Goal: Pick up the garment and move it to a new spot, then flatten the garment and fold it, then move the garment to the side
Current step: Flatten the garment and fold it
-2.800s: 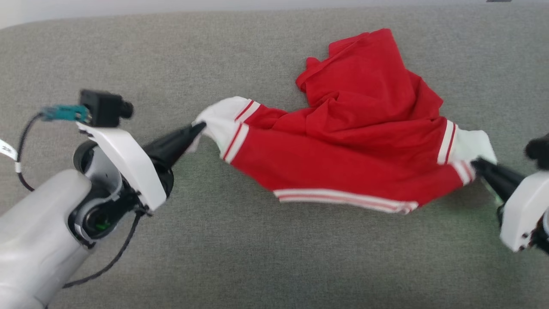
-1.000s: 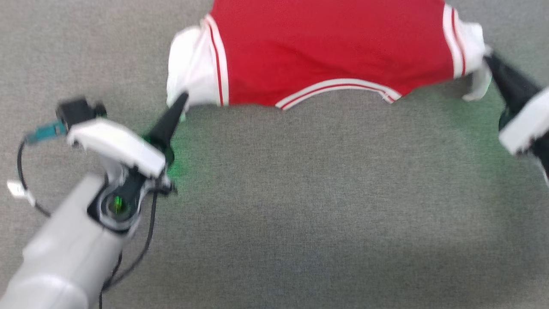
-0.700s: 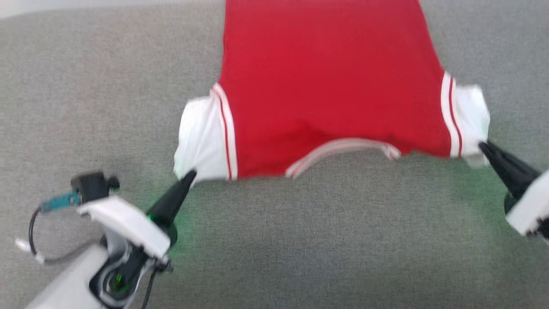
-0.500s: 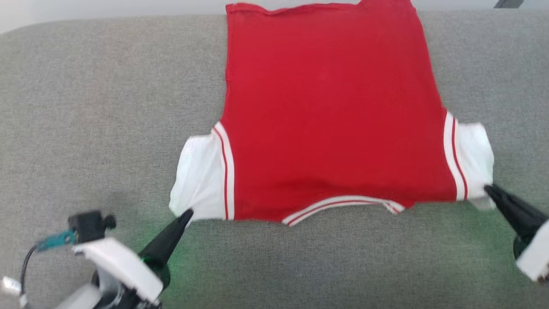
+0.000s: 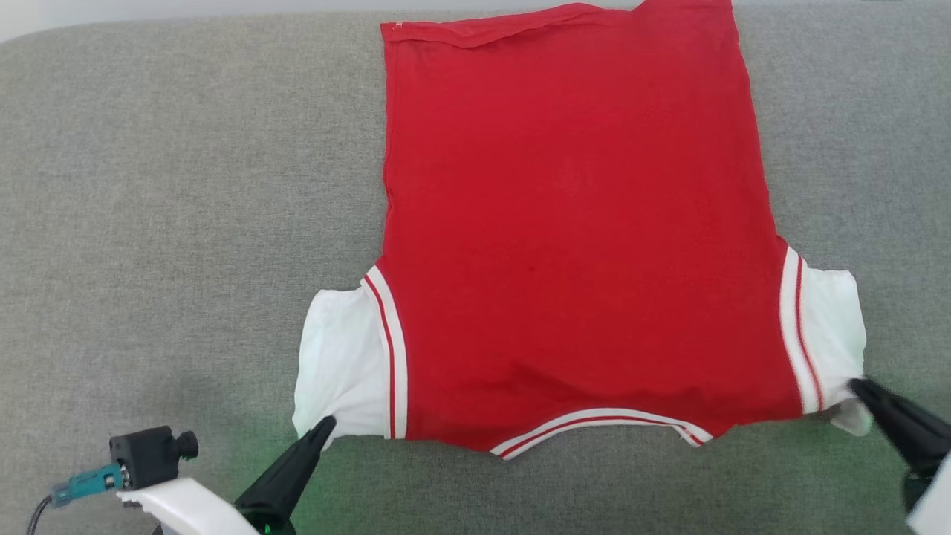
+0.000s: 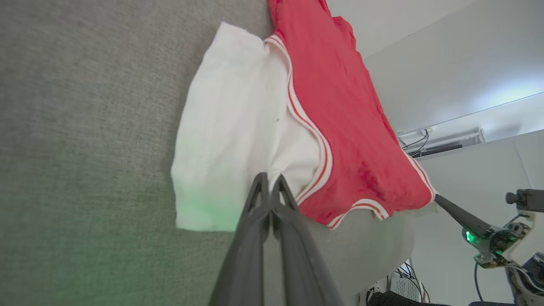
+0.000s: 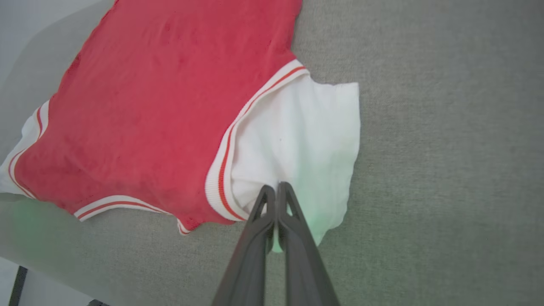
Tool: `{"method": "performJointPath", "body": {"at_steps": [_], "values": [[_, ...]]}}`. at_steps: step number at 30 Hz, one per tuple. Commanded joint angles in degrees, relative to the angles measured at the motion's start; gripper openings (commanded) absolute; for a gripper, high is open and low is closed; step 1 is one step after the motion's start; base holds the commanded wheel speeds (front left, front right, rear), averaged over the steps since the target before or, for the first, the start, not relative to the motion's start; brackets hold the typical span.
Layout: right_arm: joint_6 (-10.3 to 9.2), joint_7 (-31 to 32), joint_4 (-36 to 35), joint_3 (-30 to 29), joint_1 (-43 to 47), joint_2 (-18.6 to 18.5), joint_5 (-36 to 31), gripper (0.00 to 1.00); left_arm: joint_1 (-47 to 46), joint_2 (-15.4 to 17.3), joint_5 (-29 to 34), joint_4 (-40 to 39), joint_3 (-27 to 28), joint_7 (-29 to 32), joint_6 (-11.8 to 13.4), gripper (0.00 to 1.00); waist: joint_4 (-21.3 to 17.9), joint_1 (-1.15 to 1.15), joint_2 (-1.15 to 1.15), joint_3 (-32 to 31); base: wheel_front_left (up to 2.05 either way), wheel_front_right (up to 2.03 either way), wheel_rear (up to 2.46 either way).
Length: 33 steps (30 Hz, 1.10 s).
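The garment [image 5: 572, 223], a red shirt with white sleeves and striped trim, lies spread flat on the grey surface, plain red side up, collar toward me. My left gripper [image 5: 325, 423] is shut on the near corner of its left white sleeve [image 5: 338, 364]. My right gripper [image 5: 854, 385] is shut on the near edge of the right white sleeve [image 5: 832, 327]. In the left wrist view my left gripper [image 6: 269, 180] pinches the garment [image 6: 340, 97] by its white cloth. In the right wrist view my right gripper [image 7: 276, 188] pinches the white sleeve of the garment [image 7: 170, 93].
The grey fabric surface [image 5: 171, 208] stretches wide to the left of the shirt and in front of it. Its far edge [image 5: 186, 21] meets a pale wall just past the shirt's hem. In the left wrist view, cables and equipment [image 6: 399, 293] sit beyond the surface's near edge.
Both grippers have drawn the shirt toward me by its sleeves, and it went from bunched and hanging to spread flat on the surface. The head view shifted during this.
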Motion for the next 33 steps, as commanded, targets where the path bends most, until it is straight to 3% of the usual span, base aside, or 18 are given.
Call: {"method": "performJointPath", "body": {"at_steps": [1, 8, 15, 21, 22, 23, 24, 28, 33], "values": [[0.0, 1.22, 1.57, 1.05, -1.81, 1.08, 0.8, 0.0, -1.21, -1.0, 0.81, 1.4, -0.3, 0.14, 0.94, 0.0, -0.1, 0.0, 0.0, 0.03, 0.0, 0.0, 0.0], [0.0, 2.99, 10.27, 6.7, -6.1, -0.16, -1.08, 0.0, -4.79, -5.18, 2.22, 6.99, -1.72, 1.54, 1.46, 0.0, 0.17, 0.0, 0.0, 0.82, 0.0, 0.0, 0.0], [0.0, -0.62, 19.88, 12.89, -8.99, 0.43, -2.37, 0.0, -6.99, -9.68, 2.84, 15.81, -3.21, 1.6, -0.48, 0.0, 0.91, 0.0, 0.0, 1.68, 0.0, 0.0, 0.0], [0.0, -4.04, 22.0, 17.28, -10.99, -0.66, -2.16, 0.02, -7.13, -11.5, 3.05, 20.83, -3.41, 1.17, -2.07, 0.0, 0.6, 0.0, 0.0, 1.72, 0.0, 0.0, 0.0], [0.0, -4.59, 21.59, 17.71, -11.32, -1.24, -2.23, 0.18, -7.15, -11.57, 3.0, 21.06, -3.34, 1.12, -2.36, 0.0, 0.47, 0.0, 0.0, 1.71, 0.0, 0.0, 0.0], [0.0, -5.06, 20.94, 17.98, -11.7, -1.87, -2.44, 0.7, -7.14, -11.48, 3.08, 21.16, -3.27, 1.04, -2.49, 0.0, 0.32, 0.0, 0.0, 1.67, 0.0, 0.0, 0.0], [0.0, -5.53, 20.16, 18.32, -12.14, -2.49, -2.53, 1.0, -7.08, -11.29, 3.17, 21.18, -3.14, 0.99, -2.64, 0.0, 0.15, 0.0, 0.0, 1.62, 0.0, 0.0, 0.0], [0.0, -4.51, 14.74, 18.04, -11.51, -6.03, -0.99, 1.0, -6.48, -10.89, 3.6, 20.31, -2.65, 0.42, -3.18, 0.0, -0.21, 0.0, 0.0, 1.45, 0.0, 0.0, 0.0], [0.0, 0.43, 5.59, 12.55, -11.11, -11.69, -0.04, 1.0, -6.04, -11.22, 4.78, 17.79, -2.61, -0.09, -3.32, 0.0, 0.44, 0.0, 0.0, 2.05, 0.0, 0.0, 0.0]]}}
